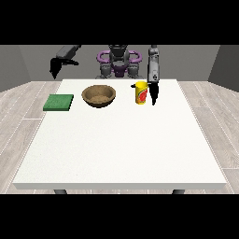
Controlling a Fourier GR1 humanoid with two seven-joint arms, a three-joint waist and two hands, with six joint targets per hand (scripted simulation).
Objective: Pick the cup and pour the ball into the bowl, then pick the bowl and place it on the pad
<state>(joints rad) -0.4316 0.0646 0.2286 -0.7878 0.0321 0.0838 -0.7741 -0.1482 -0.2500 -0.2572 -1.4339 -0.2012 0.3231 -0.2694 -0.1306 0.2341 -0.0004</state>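
The cup (141,92) stands upright on the table (121,140), bowl (98,96) at its nine o'clock, pad (58,102) beyond. The hand at the view's right (153,93) hangs beside it, apparently approaching; its fingers I cannot tell.

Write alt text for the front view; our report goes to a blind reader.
A robot behind a white table has the hand at the view's right beside a yellow cup. A brown bowl and a green pad lie further left; the other hand hangs off the table.
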